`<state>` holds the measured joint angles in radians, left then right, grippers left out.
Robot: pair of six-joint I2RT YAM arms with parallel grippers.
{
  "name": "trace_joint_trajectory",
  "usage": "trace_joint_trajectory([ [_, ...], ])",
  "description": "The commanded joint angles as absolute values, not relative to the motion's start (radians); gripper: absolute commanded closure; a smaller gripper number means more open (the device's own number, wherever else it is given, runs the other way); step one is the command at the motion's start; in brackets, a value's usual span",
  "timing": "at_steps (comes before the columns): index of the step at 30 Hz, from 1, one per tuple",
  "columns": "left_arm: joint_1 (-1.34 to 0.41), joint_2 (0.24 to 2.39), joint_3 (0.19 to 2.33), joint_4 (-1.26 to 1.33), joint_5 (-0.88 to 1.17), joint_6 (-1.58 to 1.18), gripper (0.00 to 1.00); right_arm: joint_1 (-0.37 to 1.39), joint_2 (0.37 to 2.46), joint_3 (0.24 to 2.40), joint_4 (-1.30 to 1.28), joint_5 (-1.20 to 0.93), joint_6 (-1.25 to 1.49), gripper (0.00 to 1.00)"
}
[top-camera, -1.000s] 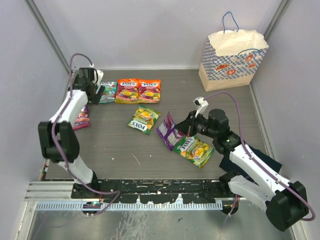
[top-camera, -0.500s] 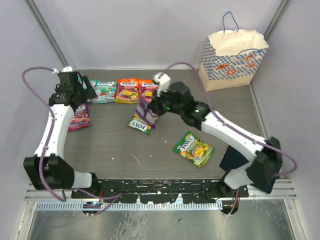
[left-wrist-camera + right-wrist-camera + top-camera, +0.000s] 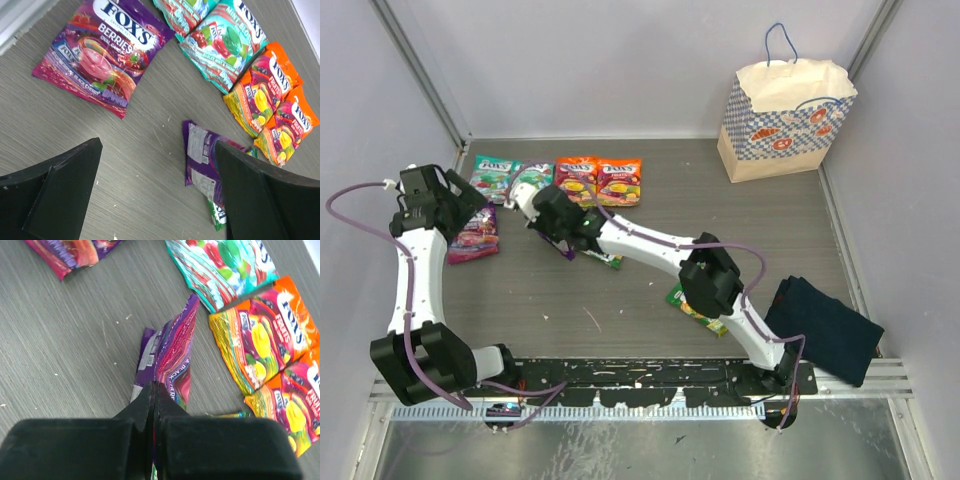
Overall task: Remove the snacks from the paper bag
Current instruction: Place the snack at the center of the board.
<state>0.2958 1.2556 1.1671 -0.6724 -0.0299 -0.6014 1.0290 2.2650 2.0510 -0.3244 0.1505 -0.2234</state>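
Observation:
The paper bag stands upright at the back right. Several snacks lie at the back left: teal packets, orange packets and a purple berries packet. My right gripper reaches far left and is shut on a purple packet, its lower end near the table. My left gripper is open and empty above bare table, between the berries packet and the held purple packet. A green-yellow packet lies partly under my right arm.
A second green-yellow packet lies mid-table, mostly hidden by my right arm. A dark navy folded cloth lies at the front right. Grey walls close the left, back and right sides.
My right arm has swung from mid-table to the left, carrying the purple packet. My left gripper has drawn back left from the teal packets.

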Motion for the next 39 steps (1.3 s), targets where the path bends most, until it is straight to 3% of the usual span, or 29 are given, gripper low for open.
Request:
trace_joint_trajectory([
  [1,0.3,1.238,1.21,-0.652,-0.065,-0.588,0.02,1.088,2.26,2.135,-0.163,0.245,-0.411,0.99],
  [7,0.301,1.244,1.194,-0.632,-0.105,-0.592,0.02,1.093,2.33,2.26,-0.079,0.283,-0.584,0.99],
  [17,0.3,1.19,1.199,-0.637,-0.17,-0.58,0.02,1.138,2.278,2.025,0.068,0.23,-0.664,0.99],
  [30,0.301,1.131,1.226,-0.667,-0.126,-0.56,0.02,1.029,2.36,2.257,0.098,0.271,-0.79,0.99],
  [33,0.301,1.125,1.238,-0.681,-0.113,-0.56,0.02,1.035,2.348,2.199,0.134,0.335,-0.811,0.99],
  [37,0.301,1.111,1.261,-0.705,-0.113,-0.555,0.02,1.13,2.256,1.947,0.176,0.401,-0.823,0.99],
  [38,0.3,1.104,1.263,-0.708,-0.114,-0.553,0.02,1.156,2.227,1.876,0.166,0.404,-0.804,0.97],
  [39,0.301,1.095,1.265,-0.71,-0.114,-0.551,0.02,1.181,2.197,1.818,0.135,0.382,-0.744,0.81],
])
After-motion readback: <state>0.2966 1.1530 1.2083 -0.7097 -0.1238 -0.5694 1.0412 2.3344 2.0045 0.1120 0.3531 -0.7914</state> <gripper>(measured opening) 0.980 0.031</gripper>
